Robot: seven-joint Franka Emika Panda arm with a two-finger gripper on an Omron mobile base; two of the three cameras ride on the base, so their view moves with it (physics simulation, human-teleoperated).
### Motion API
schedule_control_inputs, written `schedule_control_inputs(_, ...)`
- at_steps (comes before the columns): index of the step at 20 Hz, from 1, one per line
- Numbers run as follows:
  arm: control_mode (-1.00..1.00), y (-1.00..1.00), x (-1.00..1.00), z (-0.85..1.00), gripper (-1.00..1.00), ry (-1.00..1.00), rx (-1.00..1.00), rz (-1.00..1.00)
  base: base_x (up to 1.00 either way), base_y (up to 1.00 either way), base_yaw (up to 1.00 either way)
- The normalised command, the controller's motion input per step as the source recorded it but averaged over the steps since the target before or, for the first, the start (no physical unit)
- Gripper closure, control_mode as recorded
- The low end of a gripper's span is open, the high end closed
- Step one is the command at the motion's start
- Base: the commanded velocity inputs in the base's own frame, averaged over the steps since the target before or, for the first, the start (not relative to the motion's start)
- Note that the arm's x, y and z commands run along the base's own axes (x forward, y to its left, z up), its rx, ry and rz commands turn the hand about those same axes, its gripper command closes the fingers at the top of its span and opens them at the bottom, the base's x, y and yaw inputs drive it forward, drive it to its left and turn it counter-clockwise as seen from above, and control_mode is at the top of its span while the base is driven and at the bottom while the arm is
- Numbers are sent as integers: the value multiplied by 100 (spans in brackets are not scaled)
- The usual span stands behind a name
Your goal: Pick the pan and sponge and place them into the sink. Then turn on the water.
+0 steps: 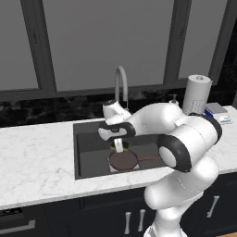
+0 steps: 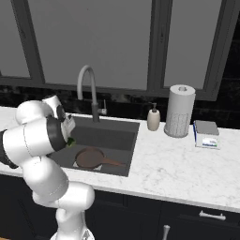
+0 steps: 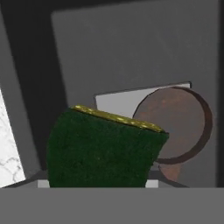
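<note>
Hand view: the hand (image 1: 119, 146) is pinching the small green, yellow-backed sponge (image 3: 103, 148) over the dark-grey rectangular sink (image 1: 90, 152).
The round dark-brown frying pan (image 3: 175, 124) is lying inside; releasing the sponge, then working the faucet, is remaining.

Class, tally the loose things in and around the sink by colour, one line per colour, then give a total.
Brown: 1, the pan
Green: 1, the sponge
White: 2, the paper towel roll and the soap bottle
Blue and white: 1, the small box
Total: 5

Flat even rendered light; soft, slightly blurry
</note>
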Motion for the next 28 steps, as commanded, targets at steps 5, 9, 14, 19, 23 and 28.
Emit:
schedule_control_inputs(5,-100,0,16,-45,100,0,-21,-5,0,0,0)
schedule_control_inputs(9,-100,-2,23,-34,100,0,-8,-1,0,0,0)
schedule_control_inputs(14,-100,-7,35,-37,100,3,-3,0,0,0,0)
schedule_control_inputs(19,-100,-6,35,-42,100,10,-2,0,0,0,0)
schedule_control_inputs(23,-100,-1,36,-43,100,11,-3,0,0,0,0)
schedule_control_inputs(28,-100,0,29,-48,100,6,-5,0,0,0,0)
